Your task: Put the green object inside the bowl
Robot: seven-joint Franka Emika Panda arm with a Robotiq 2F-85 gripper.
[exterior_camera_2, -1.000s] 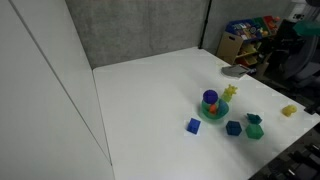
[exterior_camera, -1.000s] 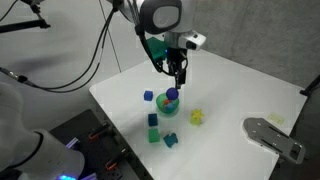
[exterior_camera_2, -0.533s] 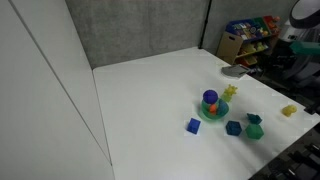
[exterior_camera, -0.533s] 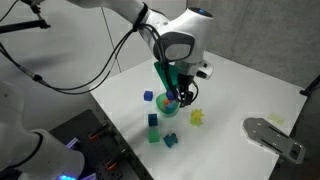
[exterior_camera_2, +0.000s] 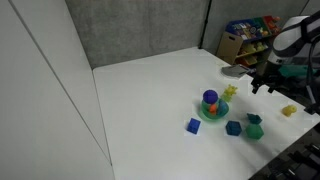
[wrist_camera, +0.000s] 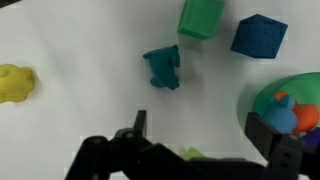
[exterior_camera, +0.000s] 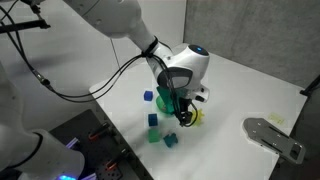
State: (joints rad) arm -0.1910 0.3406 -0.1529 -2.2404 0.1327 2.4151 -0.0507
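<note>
Status: nothing picked yet. My gripper (wrist_camera: pixel 200 135) is wide open, jaws well apart and nothing between them. It hangs over the block cluster, clear of every block as far as the wrist view shows.

Green object (wrist_camera: pixel 162 67): lying loose on the white table (wrist_camera: pixel 80 40), not in the bowl and not touched. In the wrist view it sits ahead of the jaws and a bit left of their centre line. The bright green cube (wrist_camera: pixel 200 17) is just beyond it and the teal-blue cube (wrist_camera: pixel 258 35) is further right. A yellow toy (wrist_camera: pixel 15 83) is well apart on the left. In an exterior view the object (exterior_camera: pixel 171 140) is at the near end of the cluster, just right of the green cube (exterior_camera: pixel 154 135), with my gripper (exterior_camera: pixel 184 117) above and slightly beyond it.

Bowl (wrist_camera: pixel 300 85): at the right edge of the wrist view, near the object but not touching it. Other toys (wrist_camera: pixel 283 112) are already piled in it, an orange piece and a blue one, so free room looks tight. My arm partly hides the bowl in that same exterior view. In an exterior view on the other side it is clear, bowl (exterior_camera_2: pixel 211 113) with the stack standing in it.

Done: rough approach only, I judge. Left: centre the jaws on the object, descend, close, lift, carry right to the bowl, release beside the stack. The irregular shape may slip, and the green cube is close enough to get bumped.
</note>
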